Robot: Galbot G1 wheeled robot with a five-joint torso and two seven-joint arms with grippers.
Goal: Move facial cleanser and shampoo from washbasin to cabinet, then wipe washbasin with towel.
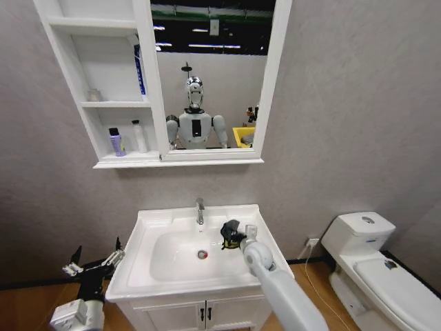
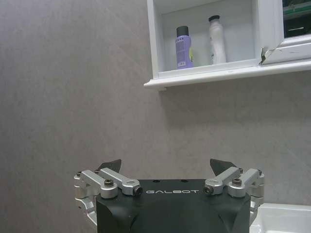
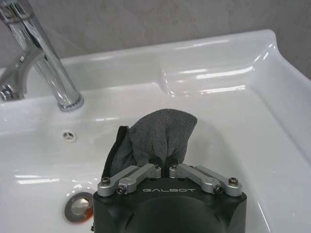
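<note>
While the left gripper (image 1: 93, 264) waits spread open beside the washbasin (image 1: 148, 276), the right gripper (image 3: 163, 167) pinches a bunched dark-grey towel (image 3: 158, 133) over the bowl's right side

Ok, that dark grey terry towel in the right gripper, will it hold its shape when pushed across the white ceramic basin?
Probably not. The dark grey terry towel bunches and droops above the right gripper, so it looks floppy and light. The glossy white ceramic washbasin likely lets it slide easily, though loose folds may trail.
</note>
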